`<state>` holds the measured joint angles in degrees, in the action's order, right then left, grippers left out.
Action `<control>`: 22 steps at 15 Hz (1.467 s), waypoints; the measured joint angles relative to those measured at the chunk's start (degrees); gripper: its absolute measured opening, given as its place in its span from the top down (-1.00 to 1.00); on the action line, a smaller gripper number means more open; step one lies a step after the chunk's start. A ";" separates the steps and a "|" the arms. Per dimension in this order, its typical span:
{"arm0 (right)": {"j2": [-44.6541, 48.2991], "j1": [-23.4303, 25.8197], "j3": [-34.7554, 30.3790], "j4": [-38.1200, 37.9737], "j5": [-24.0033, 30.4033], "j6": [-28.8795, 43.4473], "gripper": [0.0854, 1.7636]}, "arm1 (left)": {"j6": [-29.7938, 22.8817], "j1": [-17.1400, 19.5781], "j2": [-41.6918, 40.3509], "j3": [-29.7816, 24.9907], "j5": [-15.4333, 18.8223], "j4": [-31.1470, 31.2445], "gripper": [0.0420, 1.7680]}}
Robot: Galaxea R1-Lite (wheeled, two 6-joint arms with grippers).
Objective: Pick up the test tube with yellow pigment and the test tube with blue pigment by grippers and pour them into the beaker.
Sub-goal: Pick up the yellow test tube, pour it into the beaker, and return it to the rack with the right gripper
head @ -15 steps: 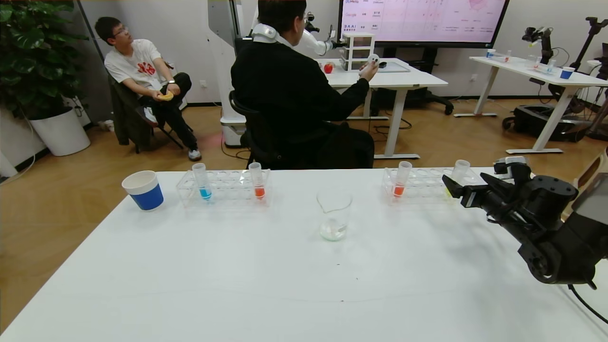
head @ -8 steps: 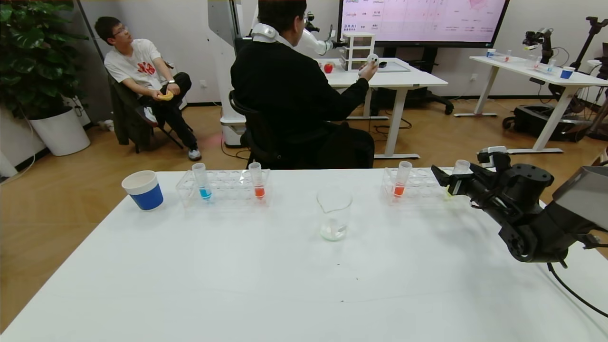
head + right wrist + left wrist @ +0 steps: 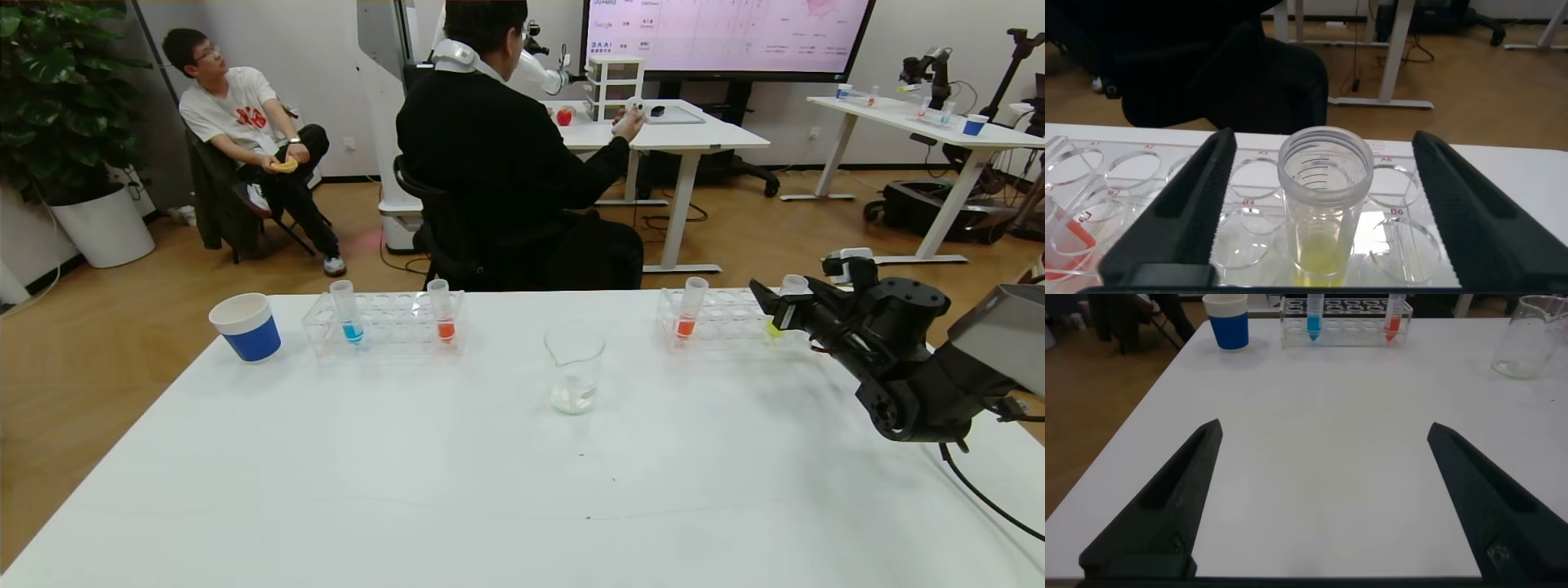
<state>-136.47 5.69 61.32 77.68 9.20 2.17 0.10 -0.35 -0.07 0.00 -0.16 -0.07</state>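
The yellow test tube (image 3: 789,291) stands in the clear right rack (image 3: 722,314); it also shows in the right wrist view (image 3: 1325,204). My right gripper (image 3: 780,310) is open, its fingers on either side of the yellow tube without touching it (image 3: 1325,175). The blue test tube (image 3: 346,310) stands in the clear left rack (image 3: 384,320) and shows in the left wrist view (image 3: 1313,314). The beaker (image 3: 574,367) stands at the table's middle, also in the left wrist view (image 3: 1529,336). My left gripper (image 3: 1323,457) is open and empty, low over the near table, out of the head view.
Orange-red tubes stand in the left rack (image 3: 442,309) and the right rack (image 3: 690,308). A blue-and-white paper cup (image 3: 246,327) stands at the far left. People sit beyond the table's far edge.
My right gripper has moved forward and to the left, up to the right rack, and now brackets the yellow tube. Nothing else on the table has moved.
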 joint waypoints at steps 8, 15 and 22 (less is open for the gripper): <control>0.91 -0.29 -0.62 0.54 -0.23 0.11 0.50 | 0.00 0.00 0.00 0.00 0.00 0.00 -0.98; 6.77 -0.02 -0.40 -1.66 -0.59 -0.20 0.50 | 0.01 0.00 0.00 0.00 0.00 0.00 -0.98; 12.56 -0.35 -0.02 -5.41 -0.56 -0.74 0.50 | -0.02 0.00 0.00 0.00 0.02 0.00 -0.98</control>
<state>-123.92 5.34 61.29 72.27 8.64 1.43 0.07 -0.35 -0.07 0.00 -0.13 -0.07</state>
